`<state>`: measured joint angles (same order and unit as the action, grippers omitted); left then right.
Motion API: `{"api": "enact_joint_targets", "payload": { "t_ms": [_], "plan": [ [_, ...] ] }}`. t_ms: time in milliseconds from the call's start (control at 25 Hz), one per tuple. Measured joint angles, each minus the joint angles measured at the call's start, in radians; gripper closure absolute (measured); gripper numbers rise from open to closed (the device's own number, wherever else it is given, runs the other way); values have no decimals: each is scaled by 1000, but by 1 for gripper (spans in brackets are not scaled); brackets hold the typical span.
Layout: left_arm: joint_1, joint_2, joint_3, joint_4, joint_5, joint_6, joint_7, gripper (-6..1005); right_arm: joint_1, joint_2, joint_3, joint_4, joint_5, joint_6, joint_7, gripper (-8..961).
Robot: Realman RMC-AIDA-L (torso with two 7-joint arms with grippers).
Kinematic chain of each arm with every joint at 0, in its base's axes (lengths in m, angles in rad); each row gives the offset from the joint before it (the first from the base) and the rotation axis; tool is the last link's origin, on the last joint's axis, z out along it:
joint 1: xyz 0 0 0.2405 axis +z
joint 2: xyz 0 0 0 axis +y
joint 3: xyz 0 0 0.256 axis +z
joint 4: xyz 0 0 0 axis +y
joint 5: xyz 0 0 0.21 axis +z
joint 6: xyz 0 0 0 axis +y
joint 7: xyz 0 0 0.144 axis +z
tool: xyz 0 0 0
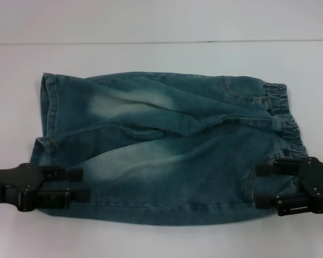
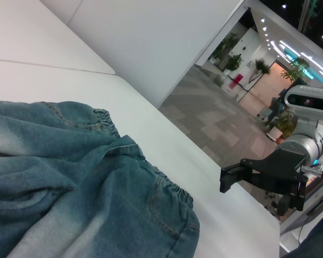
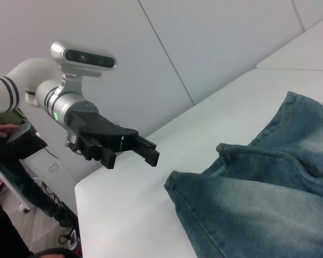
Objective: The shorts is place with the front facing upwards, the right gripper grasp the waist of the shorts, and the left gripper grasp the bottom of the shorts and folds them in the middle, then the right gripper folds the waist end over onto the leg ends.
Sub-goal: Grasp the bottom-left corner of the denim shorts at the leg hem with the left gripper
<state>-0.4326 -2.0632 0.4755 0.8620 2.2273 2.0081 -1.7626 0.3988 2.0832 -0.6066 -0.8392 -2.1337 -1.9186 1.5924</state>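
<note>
Shorts rumpled, both claws at the near edge.
The shorts (image 1: pixel 167 153) lie mid-table (image 1: pixel 161 59), waistband right, leg ends (image 1: pixel 47 121) left. The left gripper (image 1: pixel 82 184) and the right gripper (image 1: pixel 264 185) hover over the near corners, fingers spread, holding nothing.

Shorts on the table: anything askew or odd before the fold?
The shorts are not flat: a raised diagonal crease runs across the middle, and the far leg end is bunched. Left hand and right hand hover open over the near edge.
</note>
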Motion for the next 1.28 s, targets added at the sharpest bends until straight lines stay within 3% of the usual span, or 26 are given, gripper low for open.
{"api": "enact_joint_targets", "payload": {
  "t_ms": [640,800,1080,1280],
  "plan": [
    [-2,1,0,0,0,0,4,218,6,-2,-1,-1,0,0,0,0],
    [-3,13,0,23,11,3,-47,217,6,-2,-1,-1,0,-1,0,0],
    [35,53,-35,202,100,17,-165,217,6,-4,8,-1,0,0,-6,1],
    [37,59,-74,219,240,-36,-170,217,14,-1,8,1,1,5,-9,1]
  ]
}}
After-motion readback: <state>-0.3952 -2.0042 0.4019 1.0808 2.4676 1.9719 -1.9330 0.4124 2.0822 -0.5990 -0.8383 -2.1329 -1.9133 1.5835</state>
